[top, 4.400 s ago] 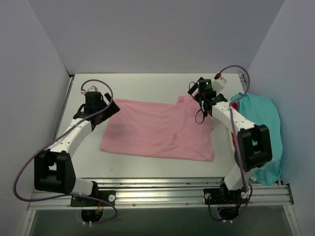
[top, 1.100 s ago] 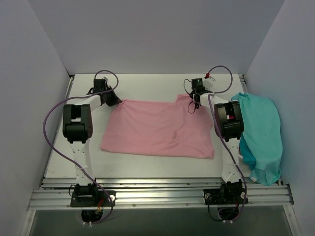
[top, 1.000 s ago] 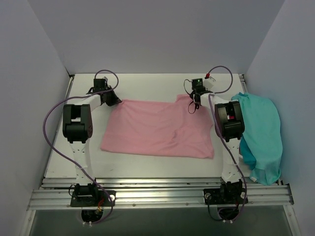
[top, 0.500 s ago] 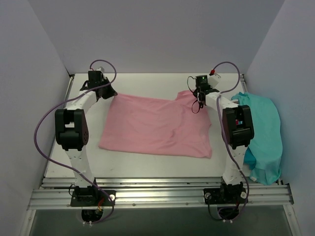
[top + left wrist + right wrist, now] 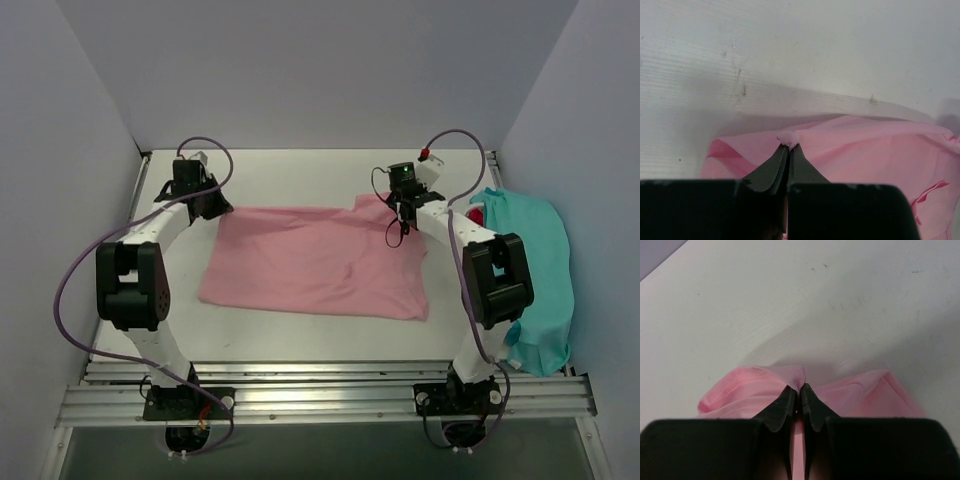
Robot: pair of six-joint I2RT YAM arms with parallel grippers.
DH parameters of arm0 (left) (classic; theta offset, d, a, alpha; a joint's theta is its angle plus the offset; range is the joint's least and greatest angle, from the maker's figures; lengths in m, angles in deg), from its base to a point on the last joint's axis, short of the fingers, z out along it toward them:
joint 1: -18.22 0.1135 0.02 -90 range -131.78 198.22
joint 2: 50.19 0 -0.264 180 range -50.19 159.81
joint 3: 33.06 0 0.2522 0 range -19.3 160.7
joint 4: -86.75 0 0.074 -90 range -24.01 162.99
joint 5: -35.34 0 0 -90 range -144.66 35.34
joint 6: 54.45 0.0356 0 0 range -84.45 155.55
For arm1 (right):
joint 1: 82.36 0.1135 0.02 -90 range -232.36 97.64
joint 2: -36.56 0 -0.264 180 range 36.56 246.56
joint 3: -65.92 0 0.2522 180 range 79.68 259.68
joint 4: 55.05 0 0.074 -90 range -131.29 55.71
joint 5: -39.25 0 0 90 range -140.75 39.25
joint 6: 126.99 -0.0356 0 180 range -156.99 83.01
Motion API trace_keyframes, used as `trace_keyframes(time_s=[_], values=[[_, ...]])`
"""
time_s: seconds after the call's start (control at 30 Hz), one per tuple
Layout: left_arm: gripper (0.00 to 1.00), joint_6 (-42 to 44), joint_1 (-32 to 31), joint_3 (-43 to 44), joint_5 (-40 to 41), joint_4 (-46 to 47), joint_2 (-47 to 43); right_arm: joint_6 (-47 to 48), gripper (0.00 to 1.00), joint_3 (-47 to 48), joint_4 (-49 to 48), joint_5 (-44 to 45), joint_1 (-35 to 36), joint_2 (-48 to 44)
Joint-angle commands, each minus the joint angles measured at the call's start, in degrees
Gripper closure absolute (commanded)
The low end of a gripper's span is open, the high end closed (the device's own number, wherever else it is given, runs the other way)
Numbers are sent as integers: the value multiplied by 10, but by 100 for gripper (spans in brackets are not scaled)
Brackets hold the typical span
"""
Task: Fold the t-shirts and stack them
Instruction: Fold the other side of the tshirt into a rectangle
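A light pink t-shirt (image 5: 315,262) lies spread across the middle of the white table. My left gripper (image 5: 205,205) is shut on its far left corner; in the left wrist view a small tuft of the pink t-shirt (image 5: 850,150) pokes out at my left gripper (image 5: 789,146). My right gripper (image 5: 397,203) is shut on the far right corner, where the hem of the pink t-shirt (image 5: 740,385) bunches around my right gripper (image 5: 799,389). A teal t-shirt (image 5: 535,275) lies crumpled at the table's right edge, with a bit of red (image 5: 476,215) showing beside it.
Grey walls close the table (image 5: 300,175) in at the back and both sides. A metal rail (image 5: 320,392) runs along the near edge with both arm bases bolted to it. Purple cables loop off both arms.
Both grippers closed on the far corners; the arms swung round and the left one drew outward. The pink shirt's far edge is pulled straighter and the cloth has shifted slightly left.
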Motion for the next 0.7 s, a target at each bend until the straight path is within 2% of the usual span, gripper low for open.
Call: trace_keyframes(time_s=[0.0,0.4,0.67], values=[[98,11,-3,-30,10,13,-65,-4,100,-28,20,43,22,-73],[98,12,-3,-140,17,19,-160,-29,100,-159,51,82,72,-213],[98,-18,-5,-291,70,38,-270,-110,100,-339,39,94,117,-322]])
